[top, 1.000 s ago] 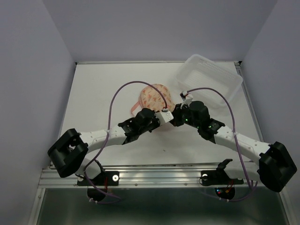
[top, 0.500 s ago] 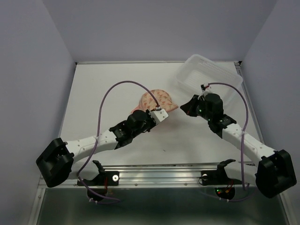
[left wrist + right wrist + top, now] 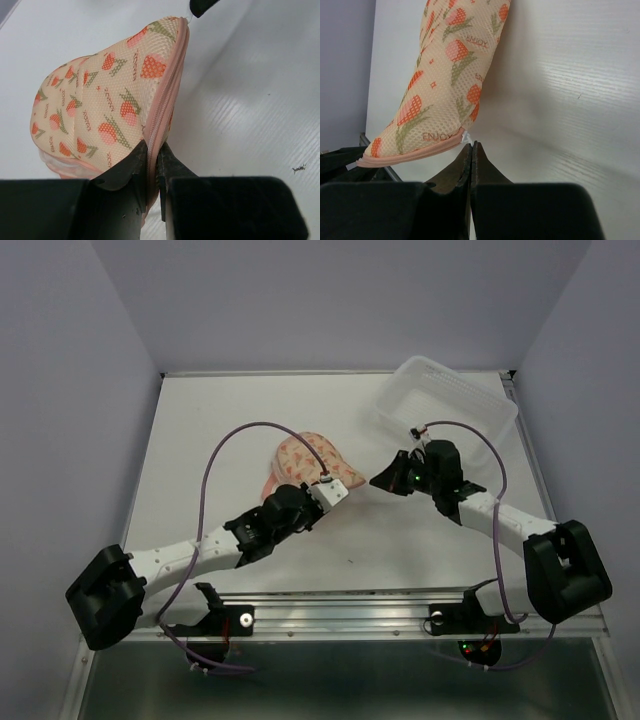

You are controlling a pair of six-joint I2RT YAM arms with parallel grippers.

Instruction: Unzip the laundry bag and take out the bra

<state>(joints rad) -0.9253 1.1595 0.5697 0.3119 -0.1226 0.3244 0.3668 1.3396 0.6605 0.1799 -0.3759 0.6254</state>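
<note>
Currently, item by item:

- Left gripper (image 3: 154,150): mine, clamped on the pink zipper rim (image 3: 167,85) at the near end of the laundry bag (image 3: 100,100). The jaws stand only a sliver apart, with the seam pinched between them.
- Right gripper (image 3: 471,145): mine, jaws pressed together. A small white tab (image 3: 466,136) sits right at the tips, at the bag's far corner. I take it for the zipper pull, but whether it is truly gripped I cannot tell.
- Laundry bag: held up over the table (image 3: 200,440) left of centre, on edge between my two grippers, printed side up.
- Bra: not in view. Presumably inside the bag.
- Plastic tub (image 3: 505,415): far right corner, untouched.

Change since a second ago: my two wrists were crowded together over the bag. They have since drawn apart, and my left arm has carried the bag left and a little nearer. The bag now spans the gap between my grippers.

Meaning for the task: the seam is braced for an opening pull. The stretch of rim I can see looks zipped, with no lining showing. I judge the unzipping barely begun, and the bra's removal still to come.
</note>
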